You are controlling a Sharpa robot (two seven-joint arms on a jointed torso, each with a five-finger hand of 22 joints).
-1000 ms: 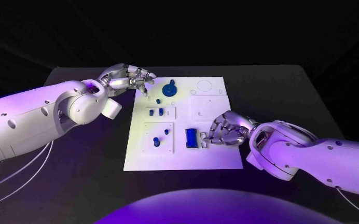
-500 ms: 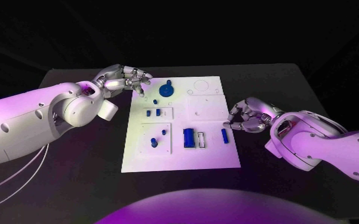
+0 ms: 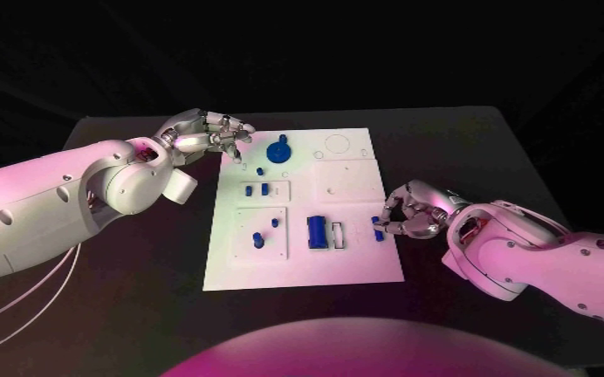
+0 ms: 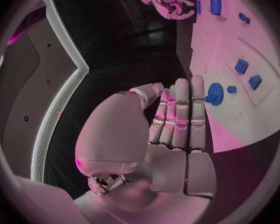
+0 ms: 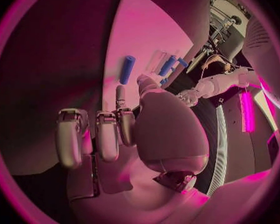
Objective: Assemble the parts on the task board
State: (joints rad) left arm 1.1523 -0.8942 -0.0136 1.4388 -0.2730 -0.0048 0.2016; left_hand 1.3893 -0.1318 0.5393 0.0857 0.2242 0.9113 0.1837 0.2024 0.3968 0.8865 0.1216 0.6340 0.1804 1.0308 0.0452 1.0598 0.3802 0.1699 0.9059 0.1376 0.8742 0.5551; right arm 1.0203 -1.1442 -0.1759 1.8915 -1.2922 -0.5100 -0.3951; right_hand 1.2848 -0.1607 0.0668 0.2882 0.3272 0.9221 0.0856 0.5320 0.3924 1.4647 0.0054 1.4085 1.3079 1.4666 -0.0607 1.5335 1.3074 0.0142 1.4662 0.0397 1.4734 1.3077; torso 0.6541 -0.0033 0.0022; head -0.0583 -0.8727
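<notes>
Several blue parts (image 3: 319,232) were seen placed on the task board (image 3: 353,268), but one small blue bar (image 3: 376,228) at its right edge was judged still loose. The right hand (image 3: 413,211) was curled beside this bar, and a grip could not be told. The left hand (image 3: 208,134), upper left, was held with fingers (image 4: 180,115) together and empty.

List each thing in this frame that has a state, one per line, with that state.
Left hand: empty, fingers nearly straight, above the board's far left corner.
Right hand: at the board's right edge, fingers on the small blue bar.
Small blue bar: lying flat.
Board: flat on the table.
</notes>
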